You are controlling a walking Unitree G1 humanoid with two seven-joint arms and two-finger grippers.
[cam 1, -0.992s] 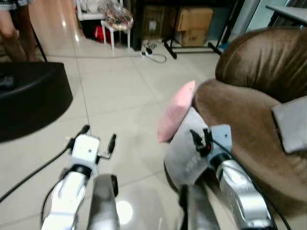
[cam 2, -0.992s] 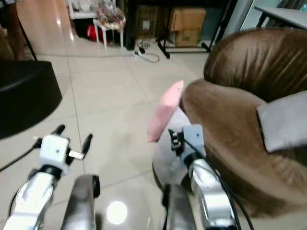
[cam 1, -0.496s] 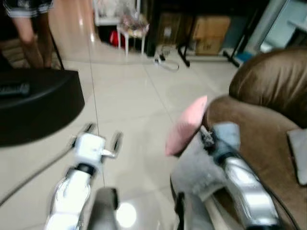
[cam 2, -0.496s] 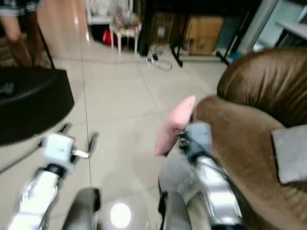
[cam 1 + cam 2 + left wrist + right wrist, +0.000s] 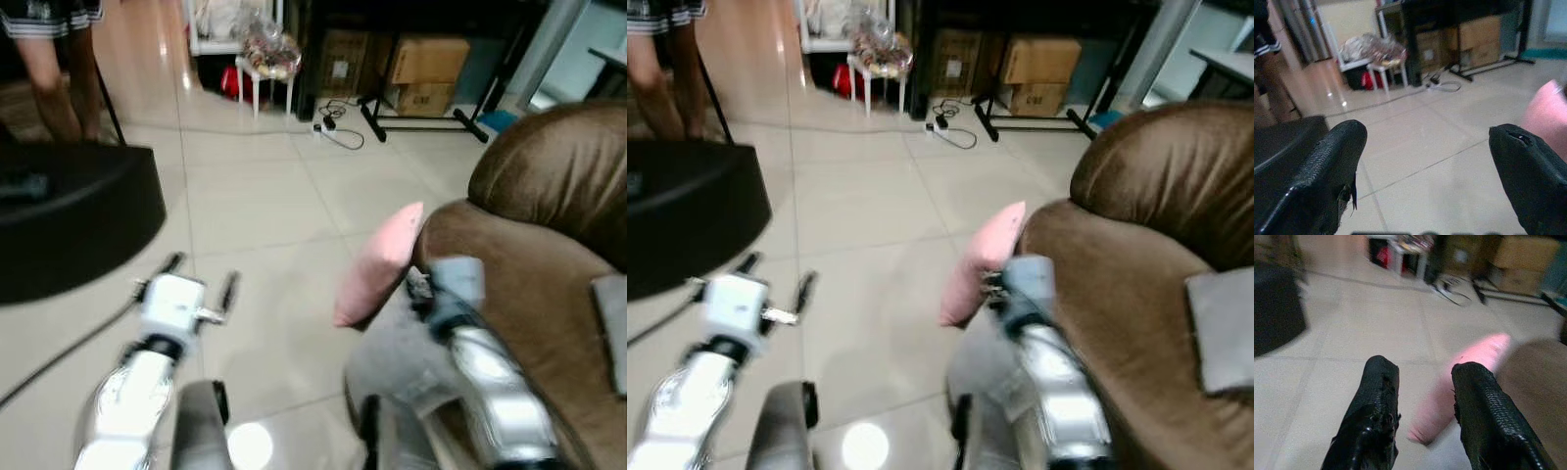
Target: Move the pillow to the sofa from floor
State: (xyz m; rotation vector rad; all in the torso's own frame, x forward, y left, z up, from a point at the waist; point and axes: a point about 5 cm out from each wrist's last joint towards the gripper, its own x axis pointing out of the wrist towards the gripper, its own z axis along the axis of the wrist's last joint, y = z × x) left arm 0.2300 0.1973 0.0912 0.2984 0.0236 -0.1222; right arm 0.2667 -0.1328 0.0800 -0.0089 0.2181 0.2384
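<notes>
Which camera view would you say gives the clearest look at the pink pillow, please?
The left eye view: the pink pillow shows whole, standing on the floor and leaning against the brown sofa. The right eye view shows much the same, with the right arm crossing its lower edge. The right wrist view blurs it beyond the fingers; the left wrist view catches one edge.

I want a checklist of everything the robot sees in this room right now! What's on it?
Surface: pale tiled floor, glossy.
Job's things: pink pillow stands on edge on the floor, leaning against the brown sofa; not yet on the seat.
Clutter: grey cushion on the sofa; grey cushion at the sofa's foot; black seat on the left.
Grippers: left gripper open, over bare floor; right gripper open, near the pillow, not touching it.
Cables: power strip with cord on the floor.
Surroundings: cardboard boxes, a small white stool, a person's legs.
</notes>
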